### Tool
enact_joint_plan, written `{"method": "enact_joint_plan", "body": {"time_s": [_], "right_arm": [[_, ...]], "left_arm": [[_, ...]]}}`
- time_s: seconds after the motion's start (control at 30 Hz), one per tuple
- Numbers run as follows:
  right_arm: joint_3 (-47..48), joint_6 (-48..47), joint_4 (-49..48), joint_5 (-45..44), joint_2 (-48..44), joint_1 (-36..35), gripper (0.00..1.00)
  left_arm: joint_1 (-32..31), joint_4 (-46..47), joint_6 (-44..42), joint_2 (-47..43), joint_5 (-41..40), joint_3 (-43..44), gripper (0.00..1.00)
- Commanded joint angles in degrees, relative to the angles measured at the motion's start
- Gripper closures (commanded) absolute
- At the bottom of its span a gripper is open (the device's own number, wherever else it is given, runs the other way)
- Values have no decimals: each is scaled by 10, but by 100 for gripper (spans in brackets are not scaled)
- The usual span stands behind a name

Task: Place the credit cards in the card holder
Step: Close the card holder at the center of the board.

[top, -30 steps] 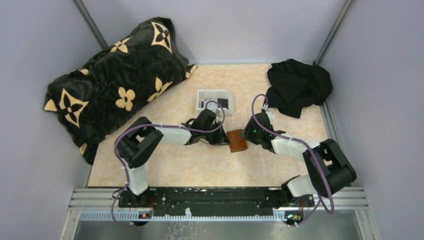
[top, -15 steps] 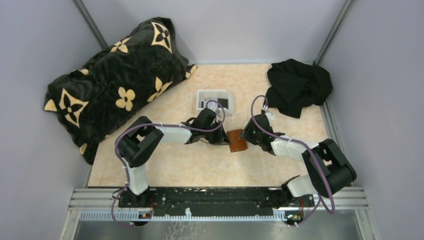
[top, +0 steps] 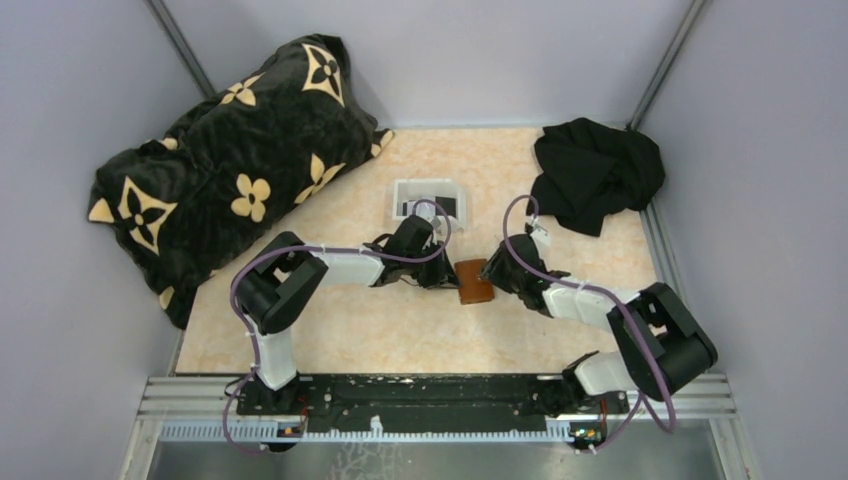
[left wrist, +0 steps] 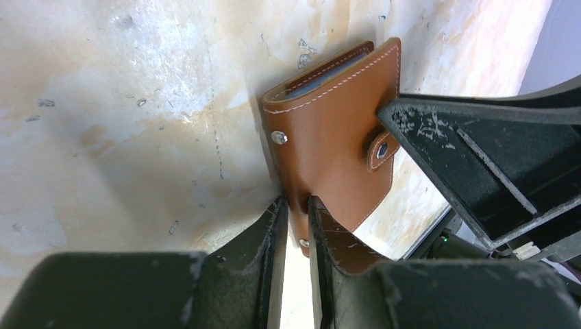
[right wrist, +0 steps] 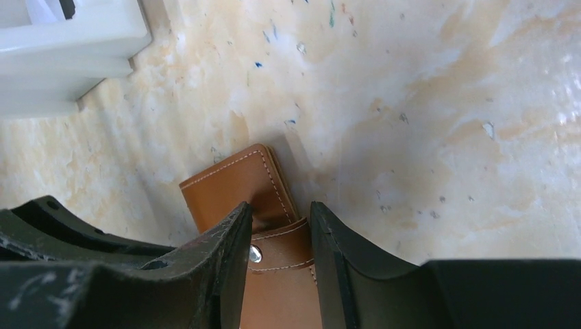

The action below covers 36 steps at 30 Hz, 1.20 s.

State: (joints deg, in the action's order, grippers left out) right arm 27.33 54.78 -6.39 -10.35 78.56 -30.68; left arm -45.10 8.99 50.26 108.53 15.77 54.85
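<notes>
We pinch the left edge of the holder [left wrist: 336,137] with the left tool [left wrist: 296,219] while the right tool [right wrist: 281,219] straddles its strap [right wrist: 284,255], grip unclear, so a hard tug could rip the holder free.

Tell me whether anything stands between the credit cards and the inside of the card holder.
Yes: the card holder is folded shut, its snap strap wrapped over the front, so no card can enter yet.

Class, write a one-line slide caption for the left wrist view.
Left gripper pinching the brown card holder's edge on the marbled table, the right gripper meeting its snap strap.
</notes>
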Motion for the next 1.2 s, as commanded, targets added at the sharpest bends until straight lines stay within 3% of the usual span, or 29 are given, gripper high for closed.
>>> {"method": "enact_joint_plan", "body": {"time_s": [0.0,0.57,0.87,1.17], "right_arm": [[-66,15,105,12,-16,-14,61],[-71,-1,48,-13,-42,-7,59],[-66,-29,94,-54,-137,-6,58],[-88,-48,74,-20,-145,-6,58]], "left_arm": [[7,-89,-38,47,-68,-20,75],[7,-81,-35,54,-61,-24,75],[7,-79,-36,58,-58,-22,75],[7,-77,-35,59,-58,-24,75]]}}
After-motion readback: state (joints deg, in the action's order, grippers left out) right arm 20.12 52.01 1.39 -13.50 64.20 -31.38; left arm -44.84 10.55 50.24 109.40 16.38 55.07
